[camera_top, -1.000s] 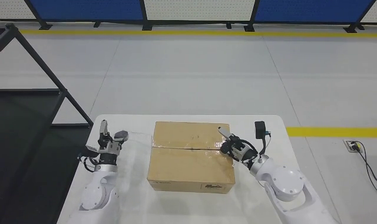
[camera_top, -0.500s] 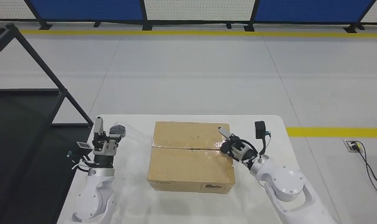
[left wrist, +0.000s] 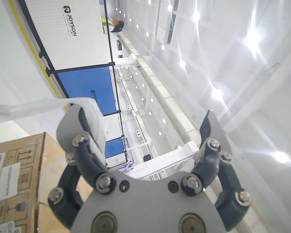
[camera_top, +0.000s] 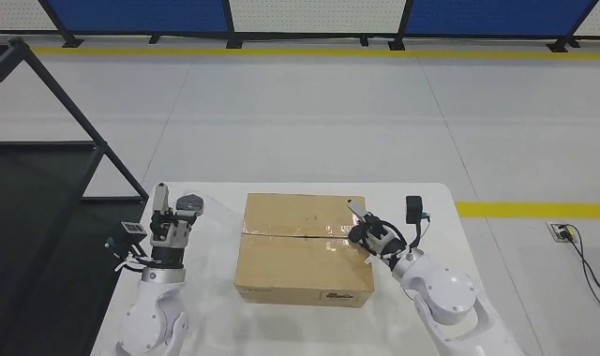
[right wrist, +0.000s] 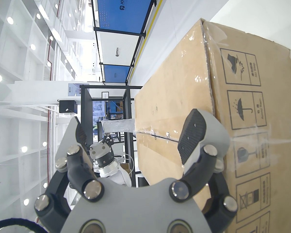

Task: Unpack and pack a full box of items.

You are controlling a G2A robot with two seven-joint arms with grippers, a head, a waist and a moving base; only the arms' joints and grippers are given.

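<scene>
Standing wide apart, the fingers of the left gripper point(left wrist: 143, 117) clamp nothing, though a strip of clear tape point(left wrist: 38, 105) clings to one finger's pad and trails off toward the cardboard box point(camera_top: 302, 253). That gripper sits near the far left corner of the tabletop point(camera_top: 211, 290), apart from the box's left side. The box lies closed in the middle of the tabletop, its top seam running left to right. The right gripper point(right wrist: 137, 120), also spread open and holding nothing, is at the right end of that seam, one finger over the box's upper edge; whether it touches the cardboard I cannot tell.
</scene>
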